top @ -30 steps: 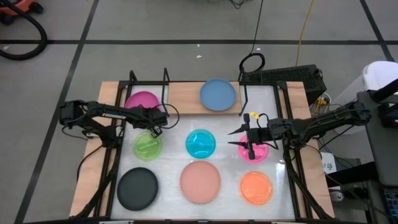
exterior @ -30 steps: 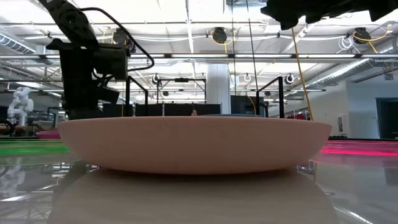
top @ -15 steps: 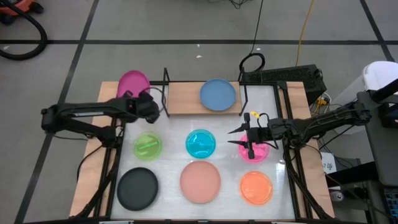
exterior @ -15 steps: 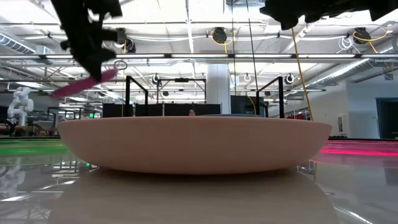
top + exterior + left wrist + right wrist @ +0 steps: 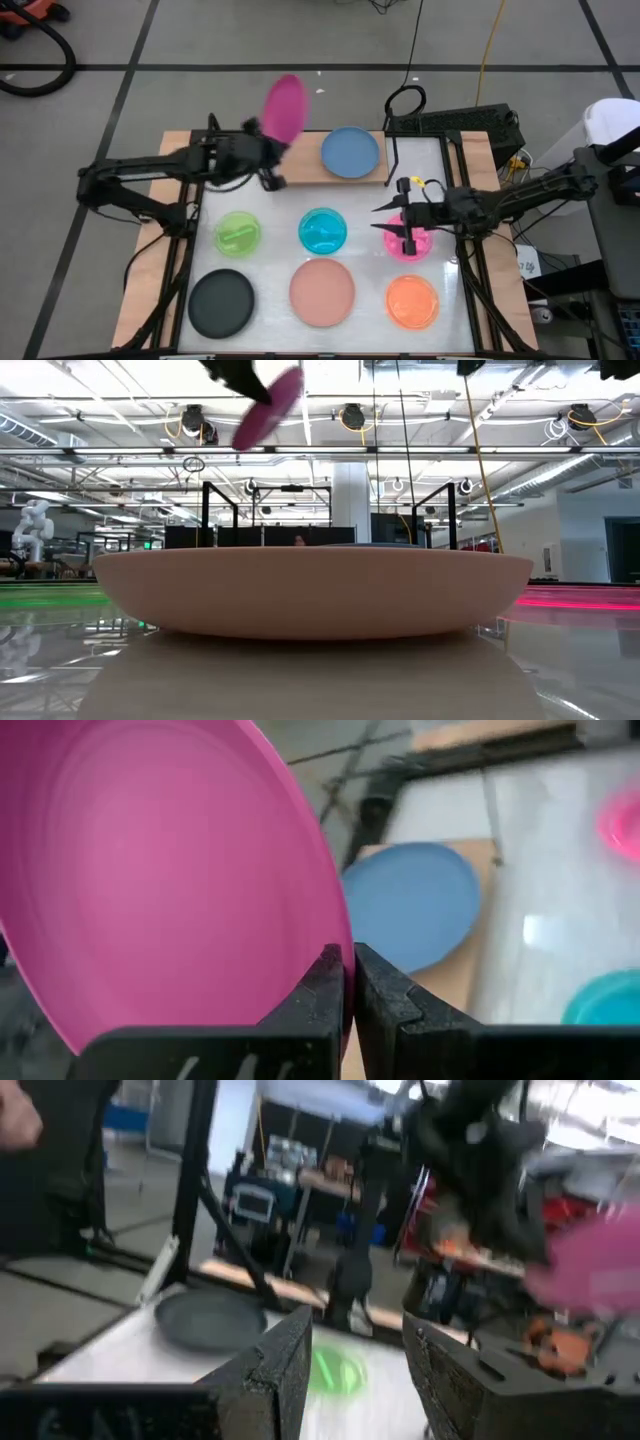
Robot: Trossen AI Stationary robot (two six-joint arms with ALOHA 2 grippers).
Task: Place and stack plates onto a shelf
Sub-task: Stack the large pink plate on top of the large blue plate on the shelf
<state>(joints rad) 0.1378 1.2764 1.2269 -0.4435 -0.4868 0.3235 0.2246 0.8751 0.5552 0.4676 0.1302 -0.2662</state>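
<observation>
Across the white bench [image 5: 365, 200], largest item first: shelf [image 5: 300, 158], a light-wood board w/ black uprights at the far edge. Blue plate [image 5: 350, 152] lay flat on its right half; left half was bare.

Magenta plate [image 5: 283, 108] was up in the air, tilted steeply, above the shelf's left half & near the blue plate. Left pincer [image 5: 266, 152] was clamped shut on its rim; left wrist view showed both fingers [image 5: 330, 992] pinching the edge, blue plate beyond.

On the bench, large plates: salmon plate [image 5: 322, 292] front centre, black plate [image 5: 221, 303] front left. Small ones: green plate [image 5: 238, 233], cyan plate [image 5: 323, 230], orange plate [image 5: 412, 301] front right, pink plate [image 5: 424, 245] partly under the right arm.

Right pincer [image 5: 402, 224] hung over the pink plate, jaws apart, holding nothing; cannot tell if touching.

Step in hand, by my read: carrying magenta to the shelf. Next move calls for levelling the plate, lowering it onto the bare left half or atop the blue, then letting go. Seven plates not yet shelved.
</observation>
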